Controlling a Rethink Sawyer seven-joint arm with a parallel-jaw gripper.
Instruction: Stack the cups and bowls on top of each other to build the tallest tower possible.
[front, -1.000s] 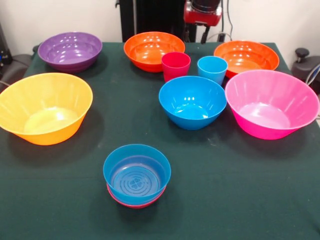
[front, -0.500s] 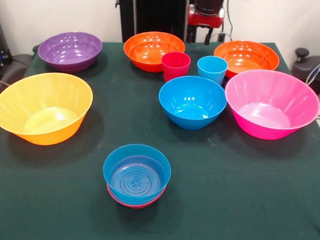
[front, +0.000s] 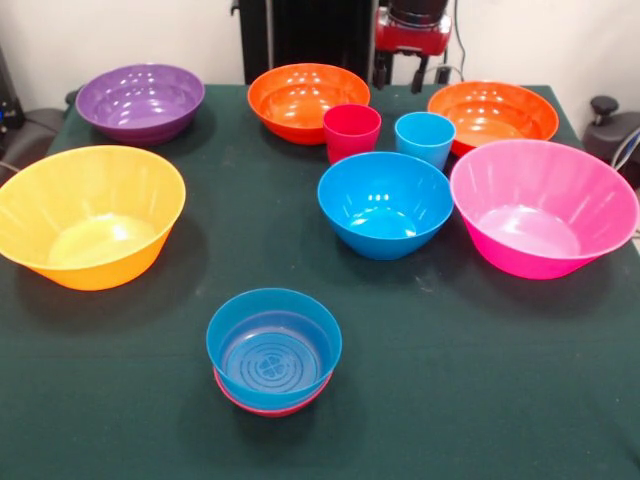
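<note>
My gripper hangs at the far edge of the table, between the two orange bowls, open and empty. The red cup and the light blue cup stand upright side by side just in front of it. The mid-sized blue bowl sits in front of the cups. The small blue bowl is nested in the small red bowl at the near middle, forming the tower. The orange bowls, the purple bowl, the yellow-orange bowl and the pink bowl stand separately.
The dark green table cloth covers the table. A black pedestal stands behind the far edge. Dark equipment sits off the table's right side.
The gripper has shifted a little sideways at the far edge. The cups and bowls have not moved.
</note>
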